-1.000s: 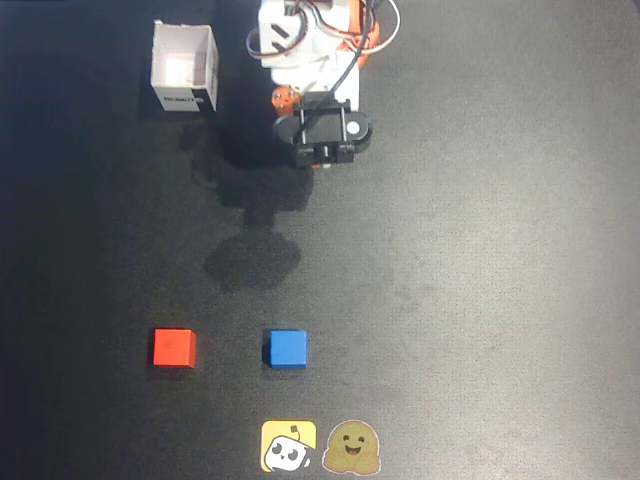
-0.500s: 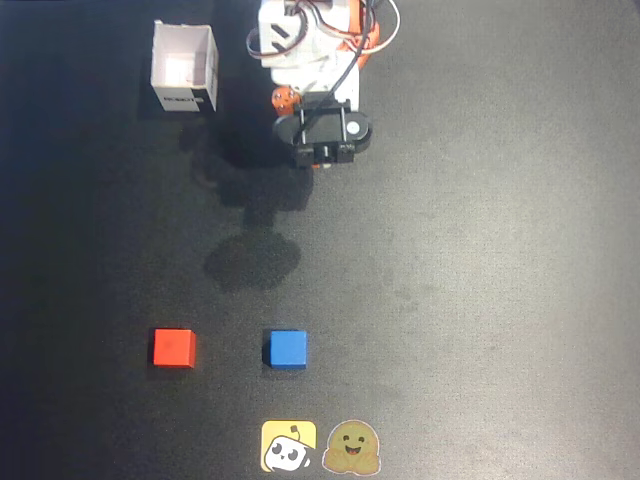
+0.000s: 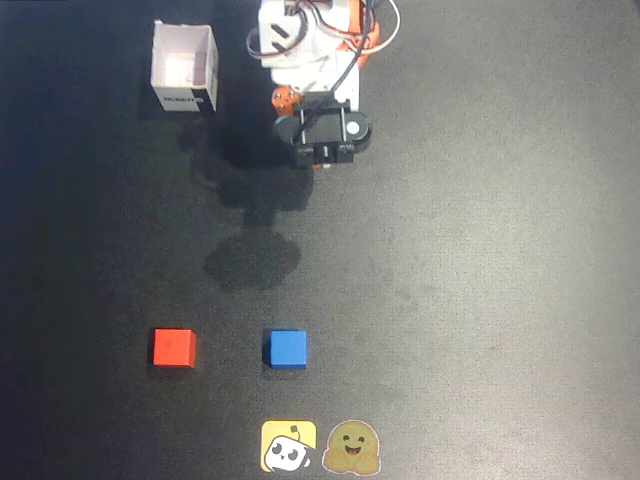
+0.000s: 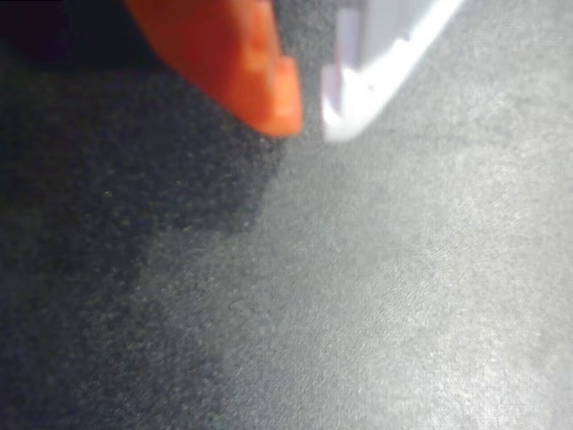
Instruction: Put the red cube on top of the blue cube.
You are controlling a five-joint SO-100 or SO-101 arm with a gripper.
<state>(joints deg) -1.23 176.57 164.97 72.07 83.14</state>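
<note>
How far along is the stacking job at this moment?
Nothing looks done. In the overhead view the red cube sits on the mat apart from the blue cube, to its left. The gripper is nearly closed and empty in the wrist view, with the arm folded back near the white box. Reaching, grasping and stacking all remain.

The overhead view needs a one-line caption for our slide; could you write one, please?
Red cube and blue cube sit apart on the dark table, far from the arm.

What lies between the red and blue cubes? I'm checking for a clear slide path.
Only bare dark tabletop separates the small bright red cube from the small bright blue cube, seen in the overhead view.
</note>
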